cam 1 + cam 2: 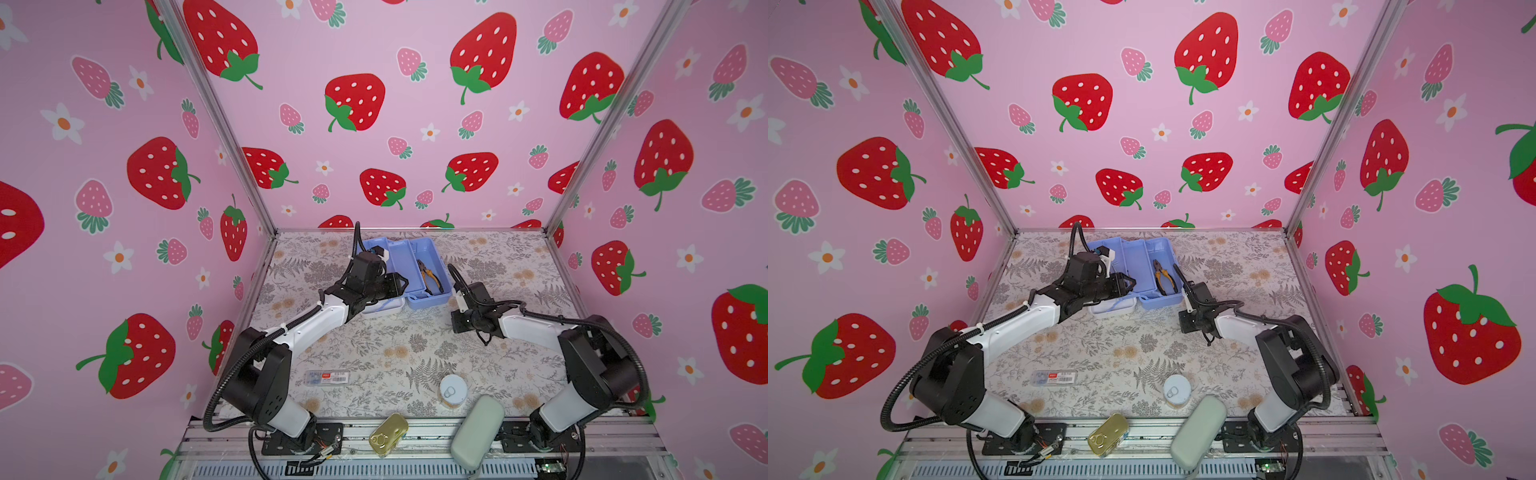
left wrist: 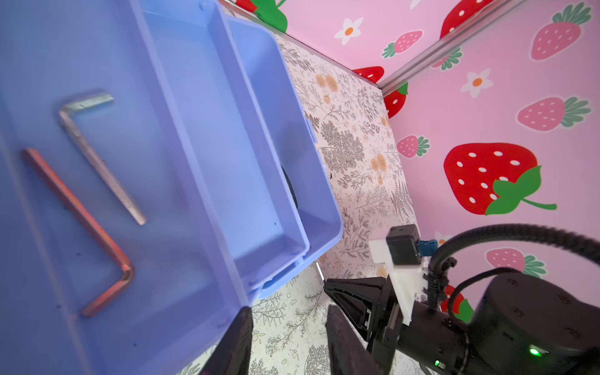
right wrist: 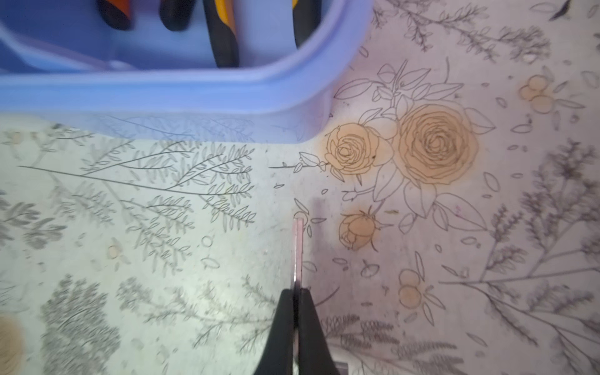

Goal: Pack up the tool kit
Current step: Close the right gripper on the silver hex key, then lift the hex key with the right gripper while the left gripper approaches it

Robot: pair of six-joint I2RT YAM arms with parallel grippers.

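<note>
Right wrist: metal rod (image 3: 298,250) in hand (image 3: 297,293)

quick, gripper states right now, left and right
Left gripper: open, nothing between its fingers.
Right gripper: shut on a thin metal rod.

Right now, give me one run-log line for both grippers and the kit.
left gripper: open | right gripper: shut on thin metal rod | tool kit: open, pliers inside
</note>
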